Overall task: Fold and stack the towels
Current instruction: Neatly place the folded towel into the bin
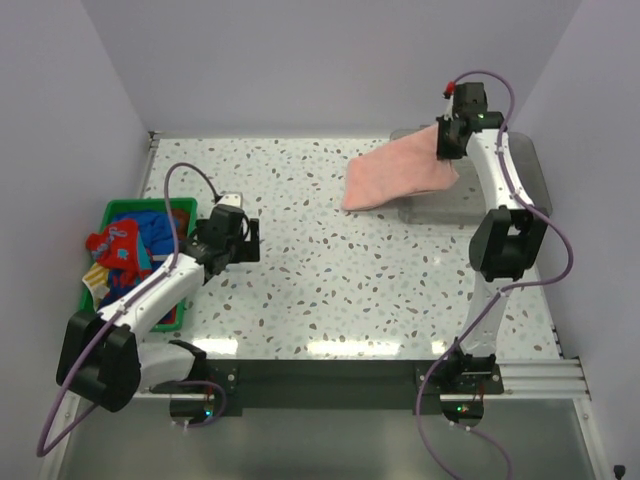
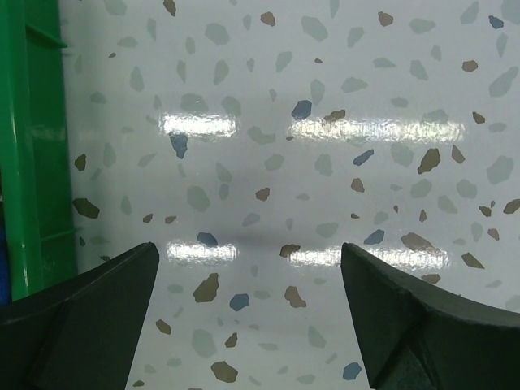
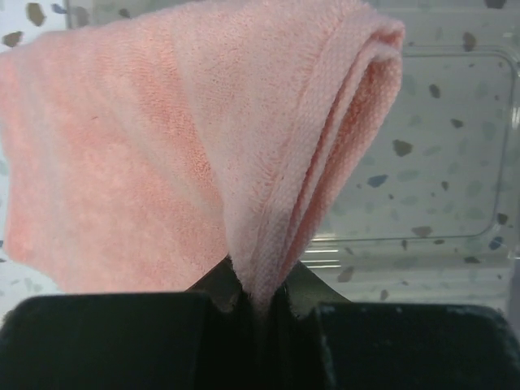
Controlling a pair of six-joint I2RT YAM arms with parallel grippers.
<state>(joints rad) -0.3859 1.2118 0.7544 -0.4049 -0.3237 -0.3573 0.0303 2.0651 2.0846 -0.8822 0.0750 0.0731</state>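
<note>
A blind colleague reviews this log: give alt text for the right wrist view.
The right gripper is shut on a folded salmon pink towel, whose layers fill most of the view. Beyond it is a clear plastic tray on the speckled table.

This is a robotics lab test cell, not a home or a shop. Plain pale walls point(image 1: 330, 60) box in a single table point(image 1: 330, 270) on the left, far and right sides, with nothing hung on them. The table's speckled terrazzo-pattern top is glossy and shows bright bars of reflected light point(image 2: 374, 130). Along its near edge runs a metal rail point(image 1: 540, 378), where the left arm point(image 1: 150, 290) and the right arm point(image 1: 505, 200) are bolted side by side, trailing purple cables point(image 1: 560, 250). The only household things look like staged props: a green plastic basket point(image 1: 150, 204) at the left heaped with towels point(image 1: 135, 245), and a salmon pink towel point(image 1: 395, 175) by a clear plastic tray point(image 1: 535, 180) at the far right.
</note>
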